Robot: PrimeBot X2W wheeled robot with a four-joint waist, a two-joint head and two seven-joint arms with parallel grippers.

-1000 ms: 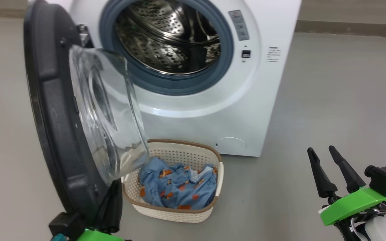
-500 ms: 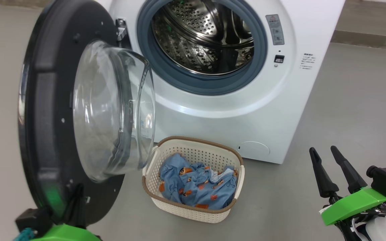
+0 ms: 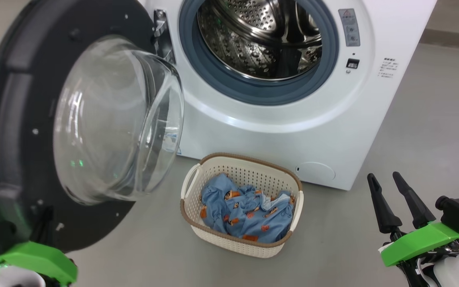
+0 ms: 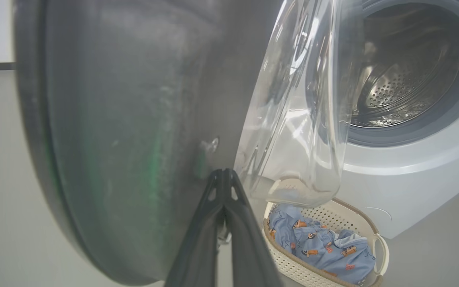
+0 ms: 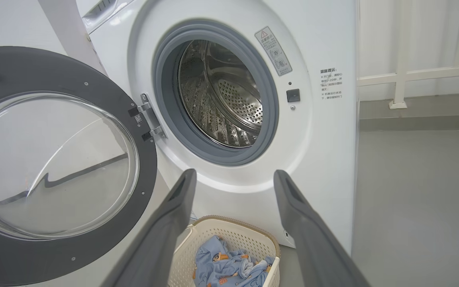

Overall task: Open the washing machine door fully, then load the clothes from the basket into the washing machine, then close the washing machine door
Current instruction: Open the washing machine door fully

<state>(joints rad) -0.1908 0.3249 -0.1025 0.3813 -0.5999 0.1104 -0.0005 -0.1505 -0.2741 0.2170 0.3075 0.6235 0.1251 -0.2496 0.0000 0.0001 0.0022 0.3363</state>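
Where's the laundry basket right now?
Head view, centre: the basket sits on the floor just in front of the washing machine, to the right of the open washing machine door, with the clothes inside it.

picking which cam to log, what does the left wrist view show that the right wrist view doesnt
Left wrist extras: the shut left tool, its tips at the dark inner face of the door, seen close and nearly edge-on. Right wrist extras: the open, empty right tool, the hinge, the warning label and a white railing. Shared: door, drum, basket and clothes.
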